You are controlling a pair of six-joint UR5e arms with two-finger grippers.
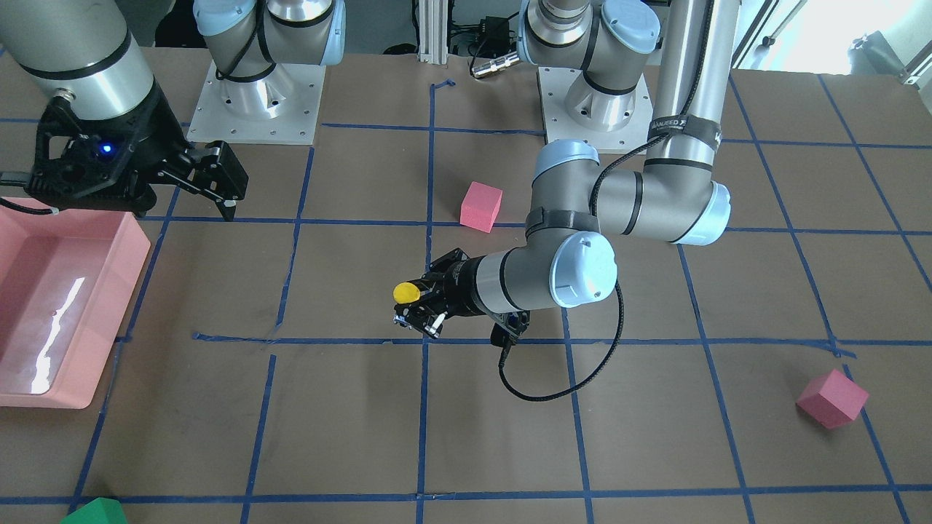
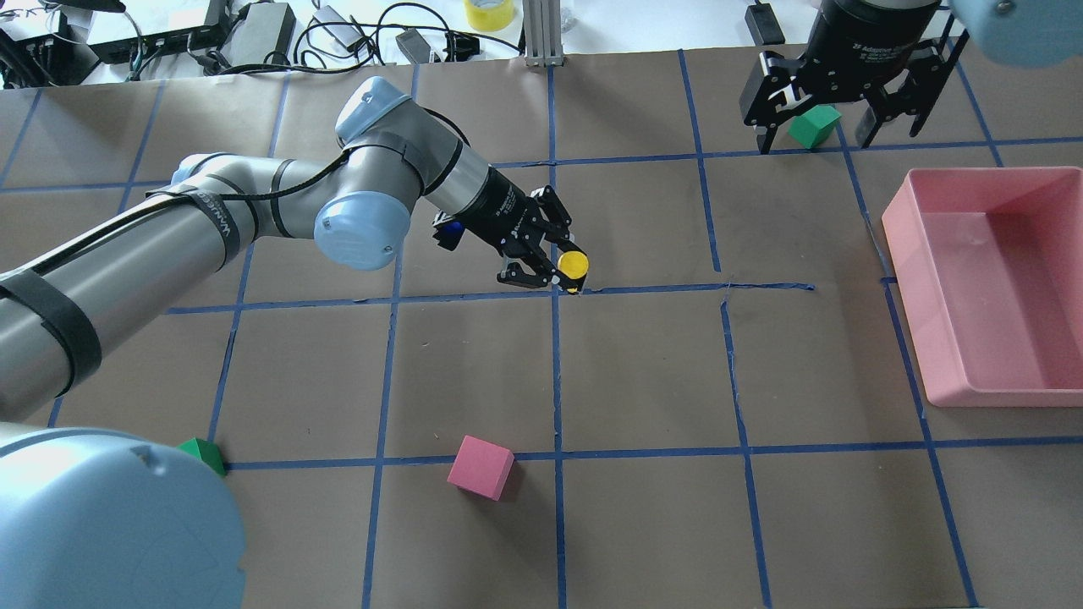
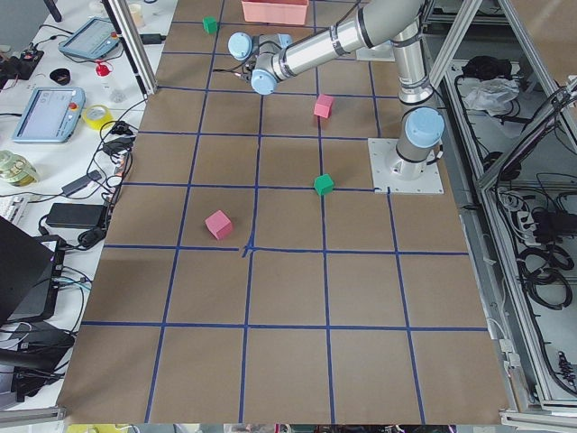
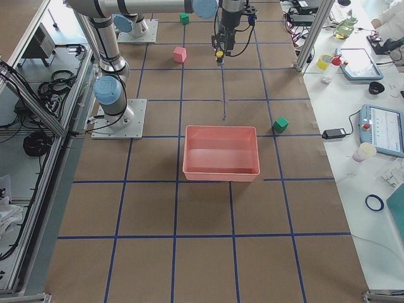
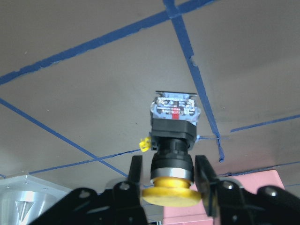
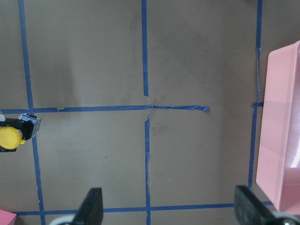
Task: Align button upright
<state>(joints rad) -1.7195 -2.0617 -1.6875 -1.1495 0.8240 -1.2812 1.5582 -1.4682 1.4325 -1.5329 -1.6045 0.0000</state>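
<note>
The button (image 2: 573, 266), with a round yellow cap and a black neck, sits between the fingers of my left gripper (image 2: 565, 272) near a blue tape crossing at the table's middle. In the left wrist view the fingers (image 5: 202, 174) clamp the button (image 5: 172, 140) at its neck, with the cap toward the camera and the grey base pointing away at the table. It is held tilted, and I cannot tell whether the base touches the paper. It also shows in the front view (image 1: 406, 292) and the right wrist view (image 6: 11, 136). My right gripper (image 2: 816, 142) hangs open and empty at the far right.
A pink tray (image 2: 1007, 396) stands at the right, also seen in the front view (image 1: 44, 400). Pink foam cubes (image 1: 481, 207) (image 1: 831, 398) and green cubes (image 2: 812, 125) (image 2: 201, 454) lie scattered. One green cube lies near the pink tray.
</note>
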